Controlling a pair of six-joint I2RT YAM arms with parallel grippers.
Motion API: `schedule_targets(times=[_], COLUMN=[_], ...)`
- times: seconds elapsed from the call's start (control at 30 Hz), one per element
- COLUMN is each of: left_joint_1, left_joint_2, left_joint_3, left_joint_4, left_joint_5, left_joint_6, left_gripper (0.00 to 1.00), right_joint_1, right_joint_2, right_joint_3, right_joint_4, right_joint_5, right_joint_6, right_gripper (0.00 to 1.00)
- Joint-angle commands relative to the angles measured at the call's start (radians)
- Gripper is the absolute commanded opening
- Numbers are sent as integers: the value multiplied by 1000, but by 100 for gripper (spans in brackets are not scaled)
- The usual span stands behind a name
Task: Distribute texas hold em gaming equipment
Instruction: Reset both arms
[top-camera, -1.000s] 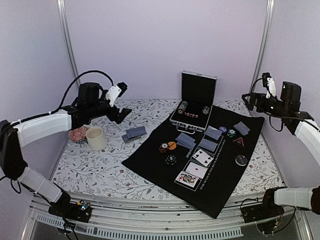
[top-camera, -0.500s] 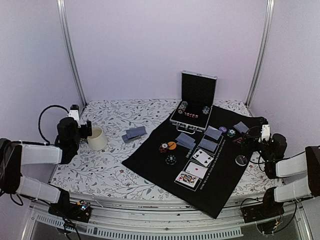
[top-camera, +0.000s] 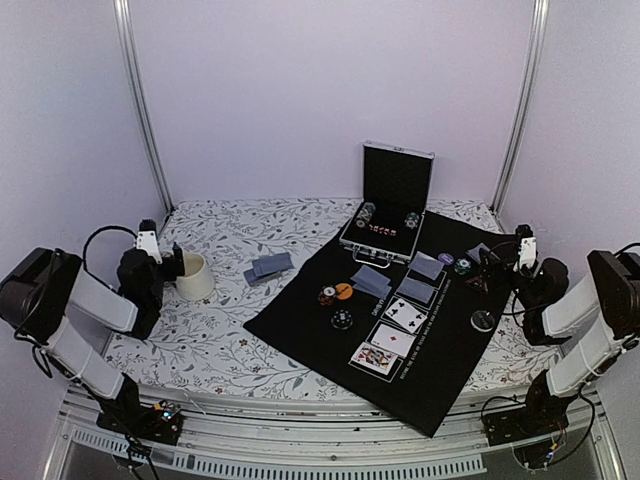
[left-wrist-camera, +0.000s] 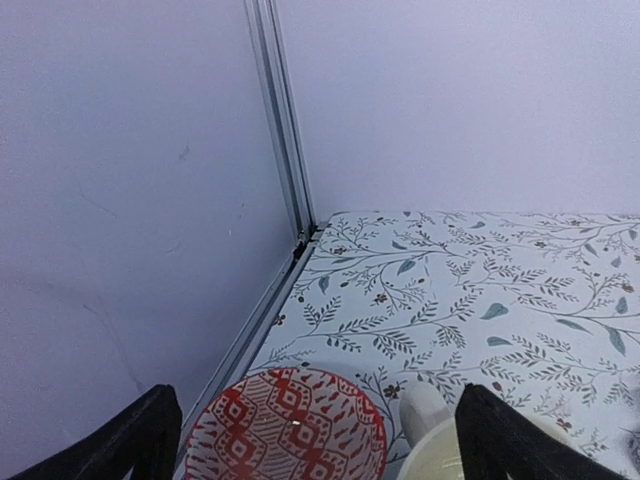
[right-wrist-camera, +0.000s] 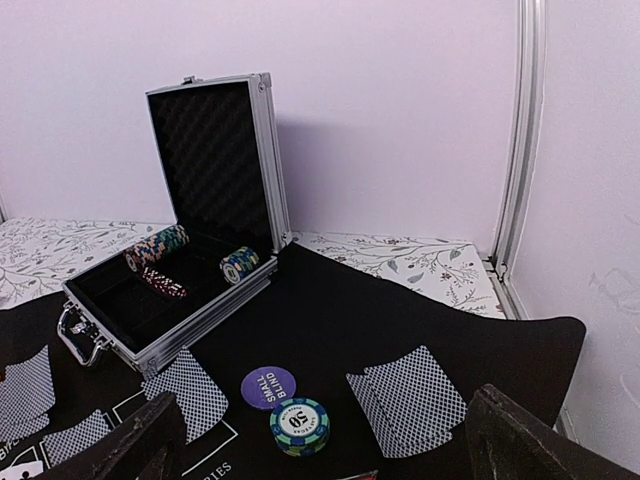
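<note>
The layout looks largely dealt. On the black mat (top-camera: 300, 325) three face-up cards (top-camera: 392, 340) lie in a row near its front edge. Face-down cards (top-camera: 371, 280) with grey-blue backs sit in small groups beyond them. An orange disc (top-camera: 344, 291), a black chip (top-camera: 342, 320), a purple disc (top-camera: 446, 259), a green chip stack (top-camera: 461, 266) and a black disc (top-camera: 483, 320) are spread among the places. What seems left, as a judgement, is the spare deck (top-camera: 268, 267), which lies off the mat on the floral desk (top-camera: 200, 350), and the rolls of chips inside the open metal case (top-camera: 398, 180) at the mat's far edge. The left end effector (top-camera: 165, 262) hovers above the desk beside the cream cup (top-camera: 193, 277) and the right end effector (top-camera: 495, 265) hovers above the mat's right corner. Both have their fingers spread wide and hold nothing. The overhead view alone gives the whole spread. The left wrist view adds a red patterned bowl (left-wrist-camera: 285, 430) just beside the cup, against the wall; from above the arm largely hides it. The right wrist view reads "small blind" on the purple disc and a numeral on the green stack. It also shows two overlapped cards (right-wrist-camera: 408, 400) to their right and the chip rolls (right-wrist-camera: 157, 247) in the case's tray.
</note>
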Motion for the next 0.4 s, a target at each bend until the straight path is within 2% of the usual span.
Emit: schedule_targets(times=[0.0,0.07,0.13,0.2,0.27,0.37], left_joint_1=[62,64,59,64,70,80], left_joint_2=[-19,57,7,40,16,30], left_joint_3=[-76,-127,-100,-97,-84,-84], left_joint_4=[160,354,207,269,193,219], left_joint_5=[167,199,224,202,207,208], left_joint_6=[-56,-8,-29,-13,-42,-43], left_gripper=[98,98,98,98,98,98], right_joint_1=[-3,-2,-4,-3,-2,-3], right_joint_2=[3,3,2,4,5,4], right_joint_3=[13,11,13,13,13,13], right_joint_4=[20,19,18,18,20,19], right_joint_5=[6,5,6,6,5,6], right_joint_6=[0,0,0,0,0,0], right_gripper=[99,99,99,99,99,99])
